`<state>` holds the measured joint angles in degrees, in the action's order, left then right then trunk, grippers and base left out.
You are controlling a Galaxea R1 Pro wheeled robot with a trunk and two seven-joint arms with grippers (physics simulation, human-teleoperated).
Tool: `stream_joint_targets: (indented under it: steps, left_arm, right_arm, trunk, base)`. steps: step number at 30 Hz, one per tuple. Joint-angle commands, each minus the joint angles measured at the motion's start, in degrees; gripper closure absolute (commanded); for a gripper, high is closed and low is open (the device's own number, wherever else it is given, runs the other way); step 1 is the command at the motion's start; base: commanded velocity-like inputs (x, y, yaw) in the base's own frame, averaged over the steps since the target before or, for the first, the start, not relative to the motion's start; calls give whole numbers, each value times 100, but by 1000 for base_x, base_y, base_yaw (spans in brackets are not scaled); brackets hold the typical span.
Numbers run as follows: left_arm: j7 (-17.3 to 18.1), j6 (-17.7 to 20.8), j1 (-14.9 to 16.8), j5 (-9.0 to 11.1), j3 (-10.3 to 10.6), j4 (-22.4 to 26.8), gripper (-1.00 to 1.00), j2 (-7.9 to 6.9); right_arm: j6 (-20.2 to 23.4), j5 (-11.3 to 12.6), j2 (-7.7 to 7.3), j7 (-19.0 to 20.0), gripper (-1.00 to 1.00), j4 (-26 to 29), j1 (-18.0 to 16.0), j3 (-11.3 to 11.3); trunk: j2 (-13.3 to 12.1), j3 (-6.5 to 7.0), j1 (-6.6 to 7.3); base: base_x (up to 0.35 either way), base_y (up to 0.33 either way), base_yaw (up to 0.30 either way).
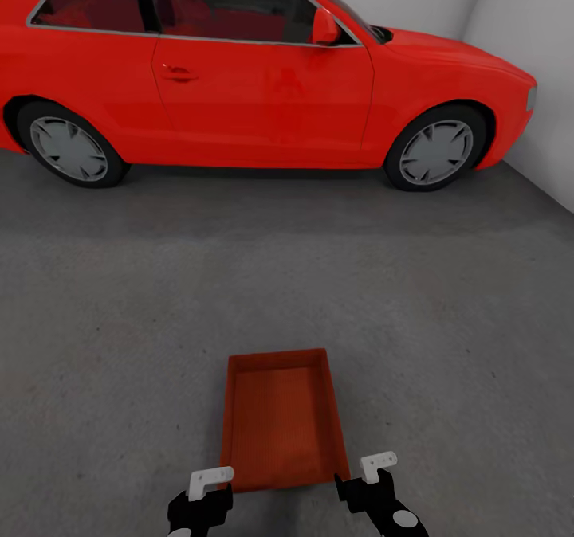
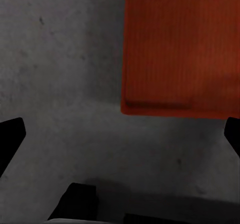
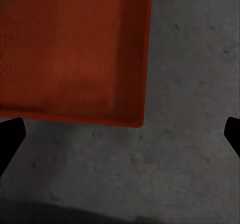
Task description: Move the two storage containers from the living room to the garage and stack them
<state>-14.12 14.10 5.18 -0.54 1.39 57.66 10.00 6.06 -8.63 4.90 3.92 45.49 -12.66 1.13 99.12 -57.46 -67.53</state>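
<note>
Orange-red storage container [image 1: 281, 419] resting on grey concrete garage floor [image 1: 119, 322], well short of red car [image 1: 263, 67]. Left gripper [image 2: 120, 134] and right gripper [image 3: 120, 134] spread wide, empty, flanking near edge. Probably light, thin-walled, flexible; grasp by flared rim at opposite sides.

An orange-red bin [image 3: 70, 49] sits on the mottled grey concrete floor [image 3: 190, 134], one edge toward the camera (its base finely ribbed). The right gripper's [image 3: 120, 136] two dark fingertips [image 3: 10, 139] stand wide apart, holding nothing.
</note>
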Motion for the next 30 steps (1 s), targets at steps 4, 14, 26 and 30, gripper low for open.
stream_joint_targets:
  steps: [4,14,26,30]
  left_arm:
    - [-45,31,1,-7,-6,8,-100,0]
    - [-46,18,1,173,-9,1,-100,0]
    - [-53,-661,1,439,-329,-992,-100,-34]
    - [-49,-828,1,441,-414,-1246,-100,-40]
  right_arm:
    - [28,-68,-14,21,-100,8,0,-23]
    - [19,-69,-43,21,-100,-188,0,-51]
    - [-56,-69,-51,4,-100,-641,0,-57]
    - [-256,-69,-71,-43,-100,-963,0,-127]
  trunk:
    - [-160,69,89]
    - [-561,248,309]
    - [-1042,463,572]
    - [-1203,535,660]
  base:
    - [0,0,0]
    - [0,0,0]
    - [0,0,0]
    - [0,0,0]
